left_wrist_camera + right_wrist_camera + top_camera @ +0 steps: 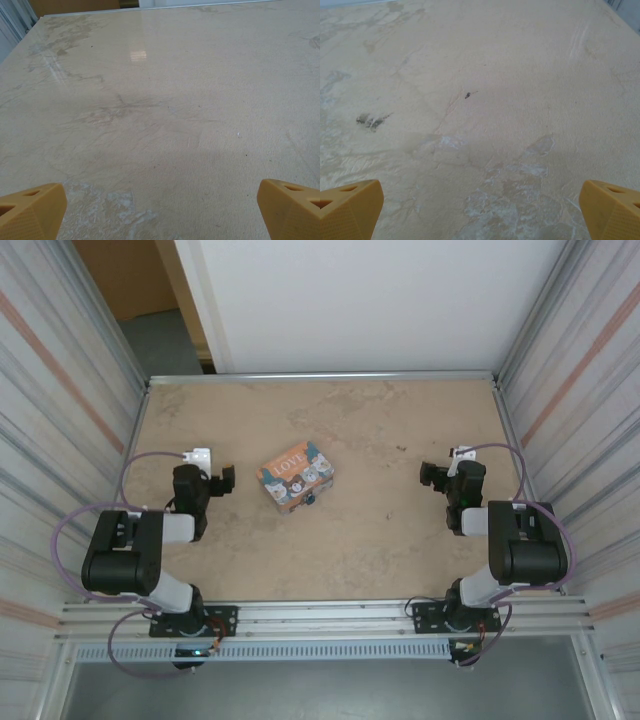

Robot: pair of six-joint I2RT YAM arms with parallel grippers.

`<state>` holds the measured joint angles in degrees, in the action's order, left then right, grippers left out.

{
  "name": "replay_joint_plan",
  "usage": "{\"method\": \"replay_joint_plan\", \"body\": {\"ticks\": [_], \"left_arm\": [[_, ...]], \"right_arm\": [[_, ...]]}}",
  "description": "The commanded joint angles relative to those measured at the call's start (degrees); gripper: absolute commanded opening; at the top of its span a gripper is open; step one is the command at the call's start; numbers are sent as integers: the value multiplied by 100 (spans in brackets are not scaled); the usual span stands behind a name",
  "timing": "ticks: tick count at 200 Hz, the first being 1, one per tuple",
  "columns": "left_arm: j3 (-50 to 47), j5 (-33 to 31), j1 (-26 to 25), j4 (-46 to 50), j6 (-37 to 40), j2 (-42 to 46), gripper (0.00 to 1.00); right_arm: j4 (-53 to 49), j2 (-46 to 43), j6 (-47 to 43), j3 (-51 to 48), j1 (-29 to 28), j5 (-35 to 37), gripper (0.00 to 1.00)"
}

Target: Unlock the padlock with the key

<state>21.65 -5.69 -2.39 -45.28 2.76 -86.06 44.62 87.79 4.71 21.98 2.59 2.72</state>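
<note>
1. Corrugated metal walls are flanking a beige marbled table point(400, 430), and a white panel is closing off the far side.
2. Both pincers are standing released and gripping nothing. The left gripper point(226, 483) is sitting left of the tin, and the right gripper point(431, 476) is well apart to its right. The left wrist view is showing orange fingertips point(31, 210) spread wide over bare table.
3. The padlock point(311, 499) is lying against the middle of the near right side of the LOVE tin point(294, 474). It is looking like a tiny teal speck with a dark shackle, and it is too small to tell whether it is hooked to the tin.
4. Where the key is lying I cannot tell, so locating it is probably coming first.
5. Doing this well is calling for one gripper steadying the lock body while the other is lining the key up squarely before turning.
</note>
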Motion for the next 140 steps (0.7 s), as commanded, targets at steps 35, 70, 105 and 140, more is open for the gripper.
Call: {"method": "replay_joint_plan", "body": {"ticks": [35,70,105,140], "left_arm": [[114,-107,-27,-148,-39,-42,99],[120,-107,-29,-139,-39,-51,99],[125,-99,-21,-131,-39,-51,99],[11,-291,-179,-284,72,83,99]], "right_arm": [[100,62,74,150,-31,-59,100],[105,58,74,150,-35,-67,100],[106,58,74,154,-31,-70,100],[141,36,66,130,-38,-58,100]]}}
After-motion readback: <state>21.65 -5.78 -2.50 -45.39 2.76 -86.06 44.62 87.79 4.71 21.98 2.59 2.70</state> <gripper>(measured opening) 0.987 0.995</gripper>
